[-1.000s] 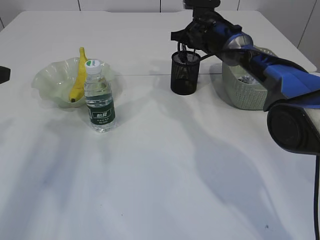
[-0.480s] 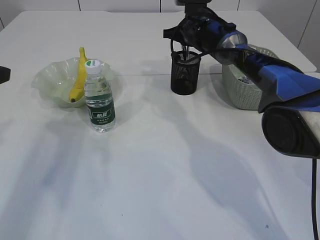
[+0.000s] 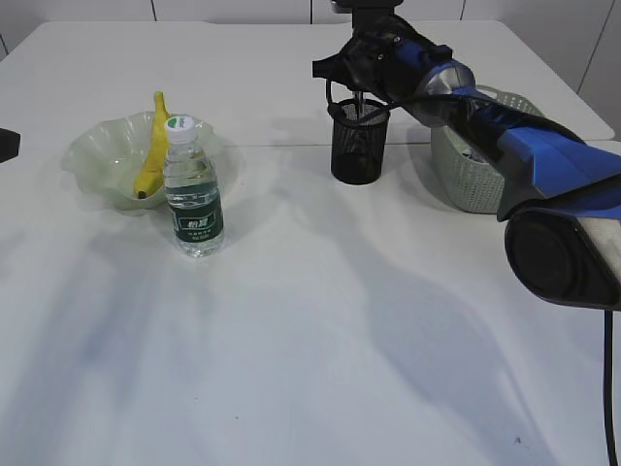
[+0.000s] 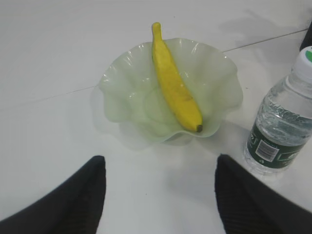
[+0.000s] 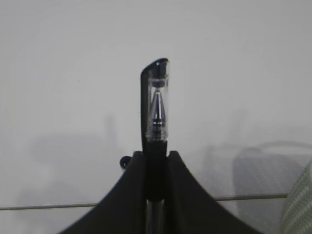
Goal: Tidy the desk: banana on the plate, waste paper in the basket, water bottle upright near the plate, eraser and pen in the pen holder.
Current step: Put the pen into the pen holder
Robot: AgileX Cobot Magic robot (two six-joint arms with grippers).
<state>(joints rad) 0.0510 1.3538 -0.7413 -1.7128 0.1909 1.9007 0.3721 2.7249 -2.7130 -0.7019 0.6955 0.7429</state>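
A yellow banana (image 3: 150, 148) (image 4: 174, 87) lies in the pale green plate (image 3: 89, 148) (image 4: 122, 92). The water bottle (image 3: 193, 189) (image 4: 280, 126) stands upright just in front of the plate on its right. My right gripper (image 3: 357, 78) (image 5: 156, 153) is shut on a clear-capped black pen (image 5: 156, 102), which hangs upright over the mouth of the black mesh pen holder (image 3: 359, 146). My left gripper (image 4: 159, 163) is open over bare table in front of the plate. The eraser and the waste paper are hidden.
A white woven basket (image 3: 464, 180) stands right of the pen holder, partly behind my right arm (image 3: 543, 155). The table seam (image 3: 281, 146) runs between plate and pen holder.
My right gripper has carried the pen a little to the left, still over the pen holder's mouth. The left arm, banana and bottle have not moved.
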